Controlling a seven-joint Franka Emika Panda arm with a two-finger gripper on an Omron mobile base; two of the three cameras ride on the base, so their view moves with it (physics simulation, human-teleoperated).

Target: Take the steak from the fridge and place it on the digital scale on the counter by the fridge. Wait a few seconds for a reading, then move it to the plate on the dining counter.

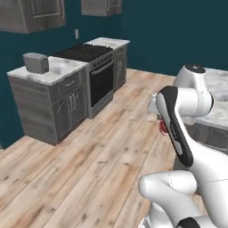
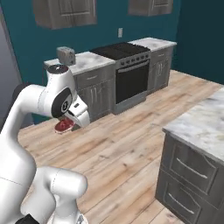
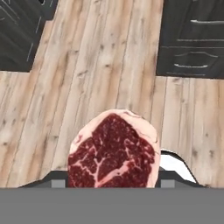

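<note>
I read the room first: plank wood floor [image 1: 89,151] runs across all my views, with teal wall [image 1: 156,35] behind. Against that wall sits a run of grey cabinets [image 1: 67,104] under a marbled top [image 1: 58,69], with a black oven range [image 1: 100,78] set into it and a grey toaster [image 1: 35,62] on the near end. Two upper cabinets [image 2: 65,12] hang above.

On the opposite side, the dining counter [image 2: 205,124] comes in as a broad marbled slab with grey drawer fronts below; in the left base view its edge [image 1: 218,95] shows behind the arm.

The arm [image 2: 26,113] is folded, with the hand pointing down over open floor between the two counters.

Gripper [image 2: 68,124]: fingers are clenched on the steak [image 3: 113,151]. In the hand view the red marbled slab with its pale fat rim sits right at the fingertips, facing the lens, with floor planks and dark cabinet fronts far below it. From the right base view the steak [image 2: 64,126] hangs under the hand, clear of every surface. From the left base view I get just a red sliver [image 1: 163,128] beside the forearm.

The steak is in the air, held, near neither counter top.
</note>
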